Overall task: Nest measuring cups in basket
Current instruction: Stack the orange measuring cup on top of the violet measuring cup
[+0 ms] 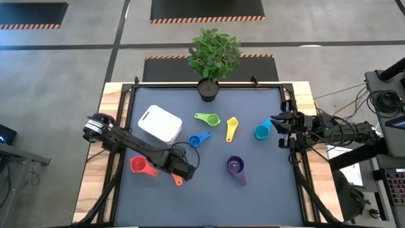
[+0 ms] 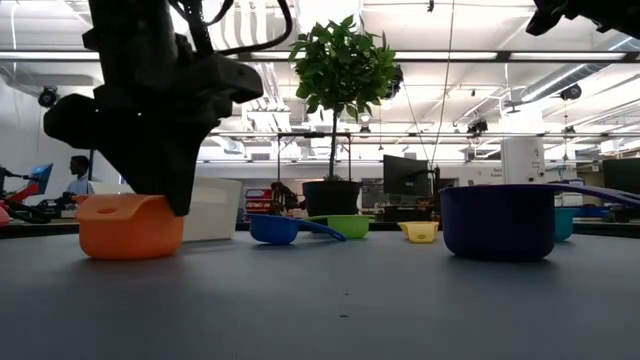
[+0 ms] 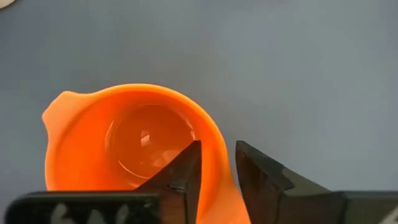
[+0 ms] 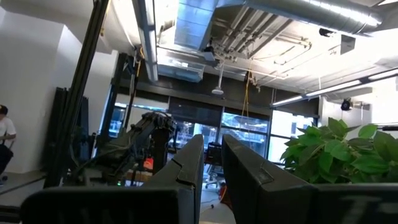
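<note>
Left hand (image 1: 179,177) sits low at the orange cup (image 1: 178,180), red cup (image 1: 141,166) just beside. White basket (image 1: 161,123) top is unobstructed, blue cup (image 1: 199,139) near its corner. Wide bare surface (image 1: 266,183) around purple cup (image 1: 236,168); potted plant (image 1: 213,57) blocks far edge

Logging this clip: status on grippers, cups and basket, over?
Left gripper pinching orange cup rim on the mat. Right gripper shut, parked at table's right edge. Basket upright; no cups nested.
</note>
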Robot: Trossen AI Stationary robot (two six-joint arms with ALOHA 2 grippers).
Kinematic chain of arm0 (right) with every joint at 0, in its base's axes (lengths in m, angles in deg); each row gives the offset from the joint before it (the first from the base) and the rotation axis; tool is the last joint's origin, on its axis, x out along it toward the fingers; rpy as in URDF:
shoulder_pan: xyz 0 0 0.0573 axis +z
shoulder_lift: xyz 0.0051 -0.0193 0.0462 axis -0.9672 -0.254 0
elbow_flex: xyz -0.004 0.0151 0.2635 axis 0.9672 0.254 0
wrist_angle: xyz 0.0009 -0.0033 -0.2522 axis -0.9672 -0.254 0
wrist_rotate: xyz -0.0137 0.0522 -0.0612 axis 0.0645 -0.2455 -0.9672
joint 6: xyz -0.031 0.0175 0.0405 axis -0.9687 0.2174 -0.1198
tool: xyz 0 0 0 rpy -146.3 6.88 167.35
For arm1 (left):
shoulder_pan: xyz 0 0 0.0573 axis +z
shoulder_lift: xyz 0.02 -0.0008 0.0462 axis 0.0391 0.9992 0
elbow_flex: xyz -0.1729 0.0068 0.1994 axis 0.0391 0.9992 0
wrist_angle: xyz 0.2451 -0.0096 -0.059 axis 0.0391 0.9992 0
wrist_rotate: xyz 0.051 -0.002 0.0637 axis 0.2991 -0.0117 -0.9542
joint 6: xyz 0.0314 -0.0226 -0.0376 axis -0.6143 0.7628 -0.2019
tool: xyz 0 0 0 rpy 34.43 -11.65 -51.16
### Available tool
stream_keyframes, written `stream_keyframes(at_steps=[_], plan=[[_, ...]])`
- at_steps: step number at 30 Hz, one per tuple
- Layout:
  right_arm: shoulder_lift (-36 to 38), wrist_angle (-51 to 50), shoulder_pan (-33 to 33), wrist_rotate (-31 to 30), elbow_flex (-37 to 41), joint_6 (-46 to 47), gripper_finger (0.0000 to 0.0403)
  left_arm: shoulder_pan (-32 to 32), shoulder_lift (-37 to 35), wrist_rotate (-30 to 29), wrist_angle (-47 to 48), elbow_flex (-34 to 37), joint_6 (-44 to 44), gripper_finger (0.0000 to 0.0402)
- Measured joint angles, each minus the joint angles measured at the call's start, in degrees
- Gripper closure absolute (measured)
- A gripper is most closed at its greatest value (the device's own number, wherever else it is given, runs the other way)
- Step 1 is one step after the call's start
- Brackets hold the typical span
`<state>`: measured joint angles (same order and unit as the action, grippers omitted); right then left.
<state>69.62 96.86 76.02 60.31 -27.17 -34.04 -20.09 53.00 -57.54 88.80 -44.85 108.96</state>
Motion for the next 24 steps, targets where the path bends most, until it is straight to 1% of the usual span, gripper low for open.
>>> stream_keyframes(at_steps=[7, 9, 14, 17, 20, 24], plan=[[0.0, 0.0, 0.0, 0.0, 0.0, -0.2, 0.0355, 0.0, 0.0, 0.0, 0.0, 0.0, 0.0, 0.039], [0.0, 0.0, 0.0, 0.0, 0.0, -0.2, 0.0355, 0.0, 0.0, 0.0, 0.1, 0.0, 0.2, 0.0395], [0.0, 0.0, 0.0, 0.0, 0.0, -0.2, 0.0355, 0.0, 0.0, 0.0, 0.3, -0.4, 0.3, 0.0394], [0.0, 0.0, 0.0, 0.0, 0.0, -0.2, 0.0355, 0.2, 0.0, -0.1, 0.3, -3.0, -0.8, 0.0396], [0.0, 0.0, 0.0, 0.0, 0.0, -0.2, 0.0355, 0.9, 0.0, -1.9, 0.5, -7.2, -3.1, 0.0397], [0.0, 0.0, 0.0, 0.0, 0.0, -0.3, 0.0355, 2.1, 0.2, -6.8, -0.5, -13.0, -6.9, 0.0397]])
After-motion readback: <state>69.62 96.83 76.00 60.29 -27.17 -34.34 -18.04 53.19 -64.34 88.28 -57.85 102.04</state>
